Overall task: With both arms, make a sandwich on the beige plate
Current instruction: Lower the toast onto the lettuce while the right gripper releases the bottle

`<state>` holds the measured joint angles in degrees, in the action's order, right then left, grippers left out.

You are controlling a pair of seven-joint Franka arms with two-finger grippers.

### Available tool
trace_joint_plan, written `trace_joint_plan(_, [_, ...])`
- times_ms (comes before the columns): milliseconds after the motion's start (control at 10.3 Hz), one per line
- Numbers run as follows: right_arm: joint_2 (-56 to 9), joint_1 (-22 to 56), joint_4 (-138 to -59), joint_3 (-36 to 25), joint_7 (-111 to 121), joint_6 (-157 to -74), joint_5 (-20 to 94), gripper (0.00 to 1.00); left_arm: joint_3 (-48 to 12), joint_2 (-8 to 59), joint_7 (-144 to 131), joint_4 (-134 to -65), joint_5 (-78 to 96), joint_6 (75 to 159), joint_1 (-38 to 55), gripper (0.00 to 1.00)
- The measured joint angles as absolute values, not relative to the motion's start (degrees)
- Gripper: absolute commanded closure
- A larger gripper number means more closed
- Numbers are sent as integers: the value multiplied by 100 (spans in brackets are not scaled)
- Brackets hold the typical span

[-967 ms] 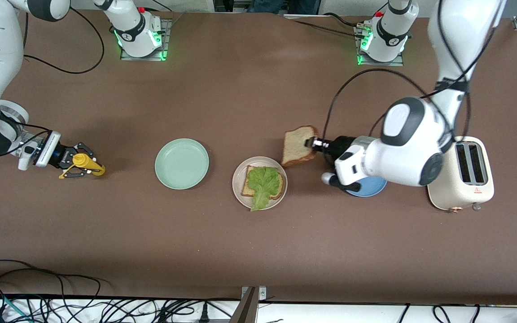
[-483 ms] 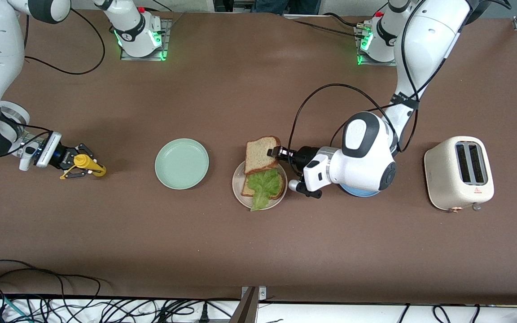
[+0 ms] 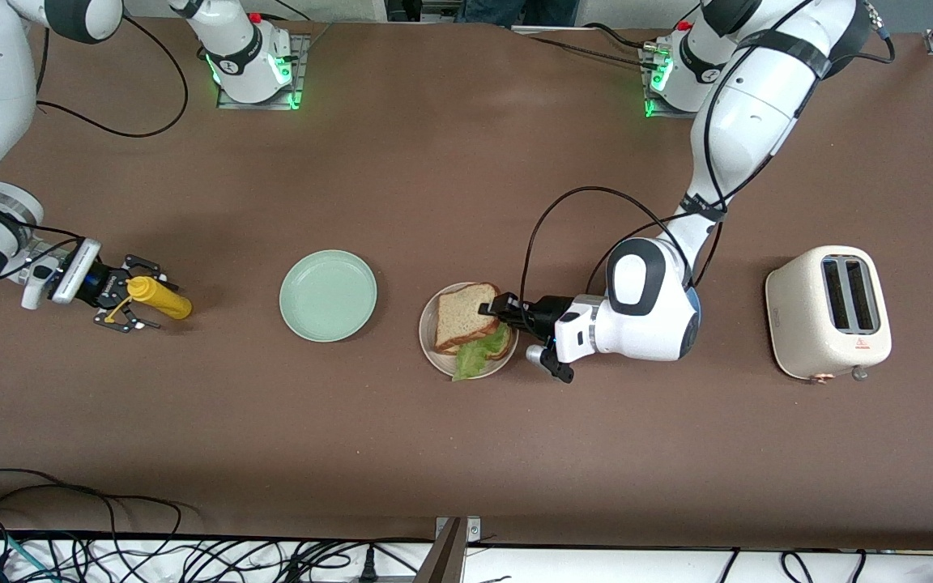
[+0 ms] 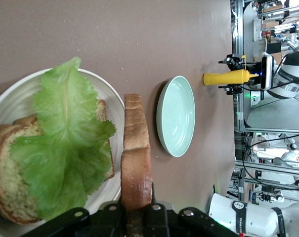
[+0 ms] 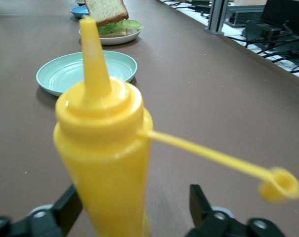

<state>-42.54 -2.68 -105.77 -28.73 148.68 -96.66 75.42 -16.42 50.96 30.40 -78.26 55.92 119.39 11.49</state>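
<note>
My left gripper [image 3: 492,308] is shut on a tan bread slice [image 3: 465,314] and holds it tilted just over the lettuce leaf [image 3: 475,360]. The leaf lies on a second slice on the beige plate [image 3: 428,340]. In the left wrist view the held slice [image 4: 136,158] is edge-on in my left gripper [image 4: 138,205], beside the lettuce [image 4: 65,148] and the lower slice [image 4: 11,182]. My right gripper [image 3: 122,304] is open around a yellow mustard bottle [image 3: 160,298] at the right arm's end of the table. One finger stands clear of the bottle [image 5: 102,148].
A mint-green plate [image 3: 328,295] lies between the mustard bottle and the beige plate. A cream toaster [image 3: 828,312] stands at the left arm's end. A blue plate [image 5: 80,10] lies under the left arm, mostly hidden. Cables run along the table's front edge.
The left arm swung the held bread slice from beside the beige plate to over the lettuce and lowered it. The right gripper drew back a little from the mustard bottle.
</note>
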Motion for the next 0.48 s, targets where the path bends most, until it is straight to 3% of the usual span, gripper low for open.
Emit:
trace_joint_plan(193, [-4279, -580, -10426, -2874, 14891, -9527, 7338, 0, -1641, 5117, 3446, -7809, 5635, 11944, 1133, 0])
trace_joint_plan(483, [-4298, -962, -9572, -2878, 14292, -9226, 6619, 0, -1641, 5117, 3592, -7755, 5636, 11944, 1072, 0])
